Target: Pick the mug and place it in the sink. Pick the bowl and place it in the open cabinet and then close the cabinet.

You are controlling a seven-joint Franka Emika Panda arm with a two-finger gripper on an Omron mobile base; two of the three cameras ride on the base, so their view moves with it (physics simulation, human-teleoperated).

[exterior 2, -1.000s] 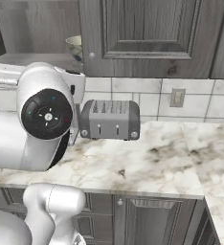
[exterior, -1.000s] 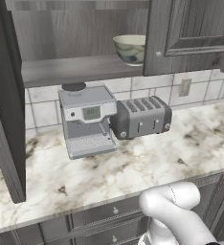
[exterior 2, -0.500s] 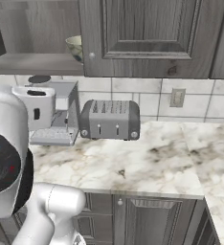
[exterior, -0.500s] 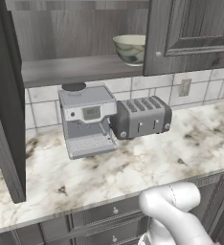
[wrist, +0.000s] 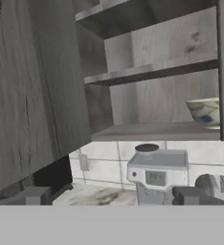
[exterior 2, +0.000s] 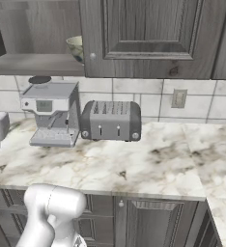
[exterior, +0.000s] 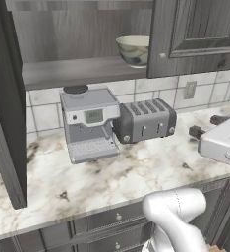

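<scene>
Your claw (wrist: 109, 196) stands wide open, holding nothing. The bowl (exterior: 134, 49) already sits on the cabinet (exterior: 82, 71) shelf, so only the open door (exterior: 6, 103) remains. Swing carelessly and you may clip the coffee machine (exterior: 89, 123) on the bench (exterior: 117, 172).

bowl (exterior 2: 75, 47) half behind cabinet door (exterior 2: 148, 38)

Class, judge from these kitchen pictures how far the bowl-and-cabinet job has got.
Done: the bowl sits on the lower shelf of the cabinet. In hand: the open, empty gripper faces the swung-out left door. Left: shutting that door. The mug part cannot be judged here.
</scene>
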